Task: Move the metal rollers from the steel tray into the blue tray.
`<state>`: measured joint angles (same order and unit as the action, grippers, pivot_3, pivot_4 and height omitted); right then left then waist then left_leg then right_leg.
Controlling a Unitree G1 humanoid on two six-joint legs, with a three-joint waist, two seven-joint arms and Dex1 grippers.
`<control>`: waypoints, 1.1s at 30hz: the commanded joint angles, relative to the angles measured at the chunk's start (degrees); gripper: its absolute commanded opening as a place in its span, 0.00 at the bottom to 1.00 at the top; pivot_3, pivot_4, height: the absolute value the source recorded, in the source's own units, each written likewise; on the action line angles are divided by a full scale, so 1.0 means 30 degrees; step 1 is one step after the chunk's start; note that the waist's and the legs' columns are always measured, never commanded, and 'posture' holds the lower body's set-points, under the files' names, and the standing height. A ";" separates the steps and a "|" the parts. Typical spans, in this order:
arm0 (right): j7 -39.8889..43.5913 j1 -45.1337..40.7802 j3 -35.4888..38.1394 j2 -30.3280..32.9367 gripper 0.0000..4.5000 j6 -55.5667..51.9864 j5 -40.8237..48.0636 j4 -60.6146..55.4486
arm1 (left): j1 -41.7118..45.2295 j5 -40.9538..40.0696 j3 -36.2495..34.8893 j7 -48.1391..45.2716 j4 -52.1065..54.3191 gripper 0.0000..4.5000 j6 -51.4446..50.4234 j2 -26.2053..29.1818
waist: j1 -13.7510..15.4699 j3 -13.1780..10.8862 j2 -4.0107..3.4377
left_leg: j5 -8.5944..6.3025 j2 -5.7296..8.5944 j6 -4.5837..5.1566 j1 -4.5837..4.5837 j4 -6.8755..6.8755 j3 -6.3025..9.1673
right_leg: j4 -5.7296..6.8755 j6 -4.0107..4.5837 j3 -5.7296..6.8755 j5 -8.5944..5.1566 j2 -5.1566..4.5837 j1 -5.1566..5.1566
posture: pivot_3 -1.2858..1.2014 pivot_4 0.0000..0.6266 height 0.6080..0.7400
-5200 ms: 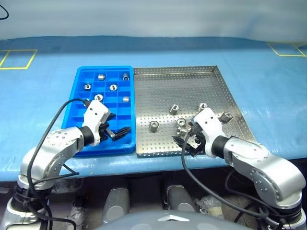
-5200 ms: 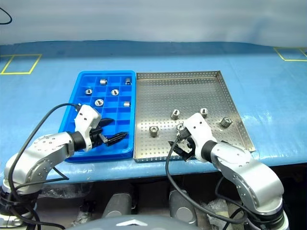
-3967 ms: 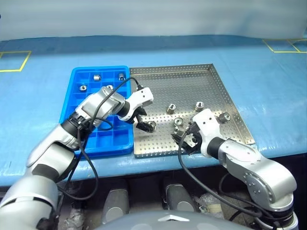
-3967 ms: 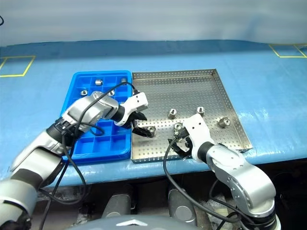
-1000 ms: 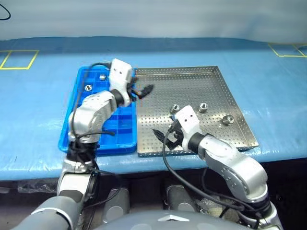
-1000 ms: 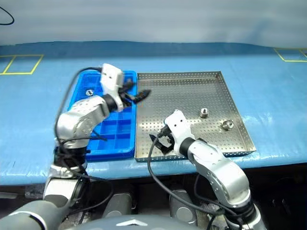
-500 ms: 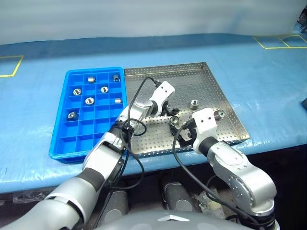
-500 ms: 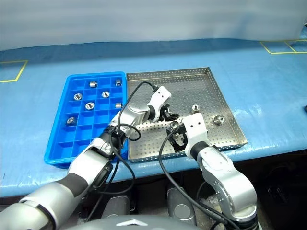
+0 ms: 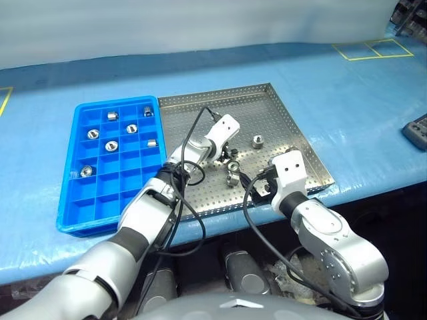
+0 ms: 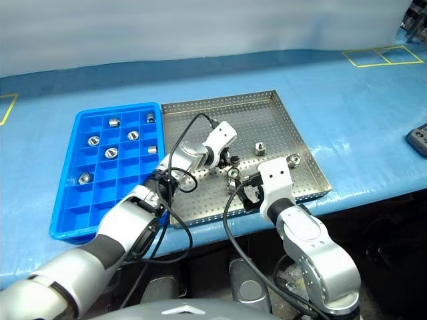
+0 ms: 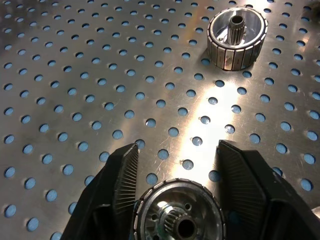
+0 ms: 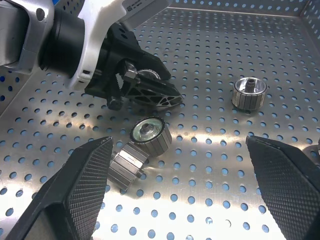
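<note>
Since several seconds ago the left gripper (image 12: pixel 145 92) has swung from above the blue tray (image 9: pixel 73 200) across to the middle of the steel tray (image 9: pixel 267 93), and its fingers (image 11: pixel 122 172), then wide apart, have drawn in around a roller. That roller (image 11: pixel 180 215) sits between the two ribbed pads in the left wrist view, both pads close against its rim; the right wrist view shows the same roller (image 12: pixel 146 75) caught between the black tips, low over the perforated floor. Whether it is lifted off the floor cannot be told.

The right gripper (image 12: pixel 185 185) hovers near the front edge of the steel tray with its fingers (image 12: pixel 77 185) spread wide, holding nothing. Just ahead of it two rollers lie touching each other, one upright (image 12: pixel 150 134) and one on its side (image 12: pixel 127 167). Another roller (image 9: pixel 258 141) stands apart, further toward the right side of the tray.

The blue tray lies just beside the steel tray on the robot's left, on the blue surface (image 9: pixel 347 100). Seven rollers (image 9: pixel 111 145) sit in its compartments, each in its own cell, mostly in the far half.
</note>
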<state>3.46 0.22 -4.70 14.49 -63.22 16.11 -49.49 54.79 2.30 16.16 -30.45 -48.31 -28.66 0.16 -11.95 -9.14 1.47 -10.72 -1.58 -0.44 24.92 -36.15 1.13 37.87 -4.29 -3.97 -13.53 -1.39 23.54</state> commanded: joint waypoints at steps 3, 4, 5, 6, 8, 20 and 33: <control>0.0155 -0.0592 0.0141 -0.0231 1.00 0.0015 0.0087 -0.0152 | -0.1059 0.0050 -0.0333 -0.0156 0.2693 0.39 -0.1850 0.0809 | 0.0039 0.0002 -0.0004 | 0.0000 -0.0002 0.0000 -0.0001 0.0001 0.0003 | 0.0001 0.0000 0.0000 0.0000 0.0000 0.0000 | 0.43 0.24 1.00; 0.0221 -0.0673 0.0132 -0.0239 1.00 0.0017 0.0103 -0.0092 | -0.1268 -0.0076 -0.0515 -0.0154 0.3221 0.39 -0.2164 0.0993 | 0.0045 0.0003 -0.0005 | 0.0000 -0.0002 0.0000 -0.0002 0.0001 0.0003 | 0.0004 0.0000 0.0000 0.0000 0.0000 0.0000 | 0.43 0.24 1.00; 0.0288 -0.0772 0.0112 -0.0242 1.00 0.0022 0.0125 -0.0019 | -0.1467 -0.0207 -0.0684 -0.0178 0.3761 0.39 -0.2484 0.1185 | 0.0042 0.0003 -0.0007 | 0.0000 -0.0002 0.0000 -0.0004 0.0001 0.0002 | 0.0007 0.0000 -0.0001 0.0001 0.0000 0.0000 | 0.43 0.24 1.00; 0.0331 -0.0833 0.0100 -0.0243 1.00 0.0027 0.0137 0.0027 | -0.1615 -0.0298 -0.0793 -0.0187 0.4166 0.39 -0.2731 0.1299 | 0.0044 0.0004 -0.0009 | 0.0000 -0.0004 0.0000 -0.0008 0.0002 0.0000 | 0.0008 0.0000 -0.0005 0.0001 0.0001 0.0000 | 0.43 0.24 1.00; 0.0434 -0.1080 0.0035 -0.0252 1.00 0.0023 0.0188 0.0177 | -0.2026 -0.0945 -0.1730 0.0106 0.5638 0.39 -0.3116 0.1360 | 0.0105 0.0003 -0.0010 | 0.0002 -0.0005 -0.0001 -0.0010 0.0001 0.0001 | 0.0019 0.0000 -0.0005 0.0001 0.0001 0.0001 | 0.44 0.24 1.00; 0.1389 -0.2997 -0.1075 -0.0252 1.00 0.0027 0.0430 0.1065 | -0.5873 -0.4735 -0.8116 0.4407 1.7143 0.39 -0.5329 0.1361 | 0.0933 -0.0007 -0.0030 | 0.0001 -0.0006 0.0000 -0.0013 0.0013 0.0003 | 0.0022 0.0003 -0.0012 0.0004 0.0002 0.0005 | 0.48 0.24 1.00; 0.3565 -0.6019 -0.3814 -0.0638 1.00 0.1068 0.0836 0.3787 | -1.3431 -0.3412 -0.8943 0.6836 2.7215 0.39 -0.9140 0.5860 | 0.2890 -0.0008 -0.0019 | 0.0009 -0.0007 -0.0008 -0.0039 0.0010 0.0002 | 0.0030 0.0026 0.0008 0.0002 -0.0005 -0.0015 | 0.54 0.24 1.00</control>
<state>12.92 -16.36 -15.33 12.99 -61.73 17.91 -37.72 15.63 -9.24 -10.69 -11.39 28.97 -55.51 16.72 -3.28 -9.17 1.42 -10.69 -1.60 -0.47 24.81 -36.15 1.15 37.96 -4.21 -3.92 -13.52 -1.41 23.49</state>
